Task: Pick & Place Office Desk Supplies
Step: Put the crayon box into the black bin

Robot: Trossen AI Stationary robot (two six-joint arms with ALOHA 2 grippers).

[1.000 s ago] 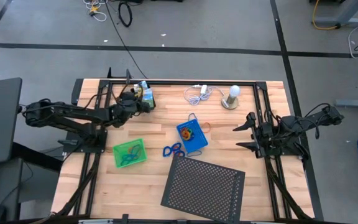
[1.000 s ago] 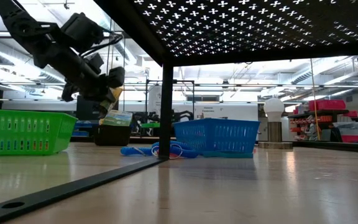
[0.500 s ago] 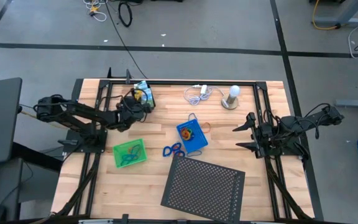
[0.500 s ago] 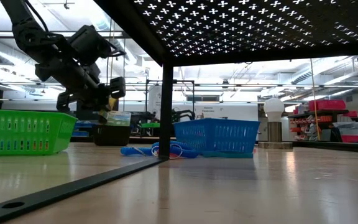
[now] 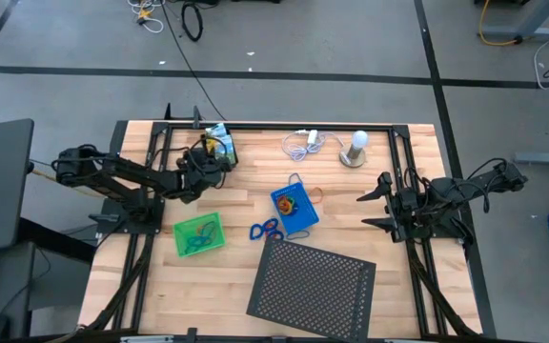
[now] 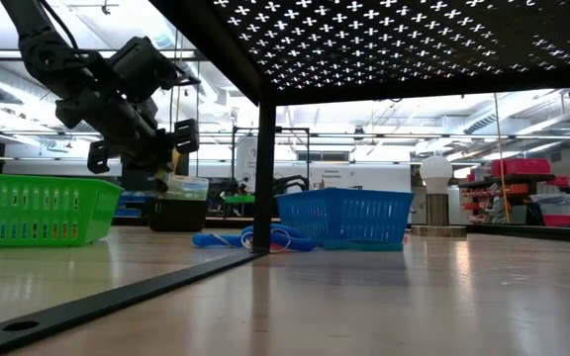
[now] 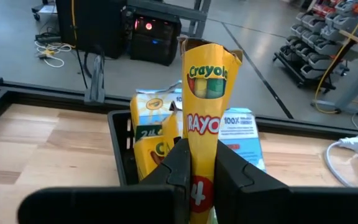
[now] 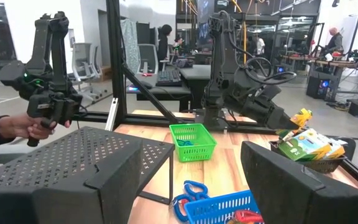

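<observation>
My left gripper [image 5: 205, 162] is shut on a yellow crayon box [image 7: 207, 106] at the far left of the table, just short of the black tray [image 5: 225, 151]. That tray holds more crayon boxes and a small blue-white box [image 7: 240, 134]. A green tray [image 5: 198, 233] with blue loops stands near the left. A blue tray [image 5: 294, 207] with orange and red items stands mid-table, with blue loops [image 5: 265, 230] lying beside it. My right gripper [image 5: 375, 202] is open and empty at the table's right side. My left gripper pinches the crayon box's lower end [image 7: 202, 180] between its two fingers. The fingers come slanting from the table's left. The box sticks out beyond the fingertips toward the black tray, its open top end [image 7: 209, 53] farthest away, clear of the table.
A large black perforated sheet [image 5: 313, 281] stands raised over the near middle. A white coiled cable [image 5: 303, 145] and a bulb on a round base [image 5: 355, 148] sit at the far edge. Beyond the table, a person's hand [image 8: 17, 127] holds a controller.
My left gripper has turned almost in place beside the black tray, still shut on the crayon box, and has then kept still. The box has turned with it.
</observation>
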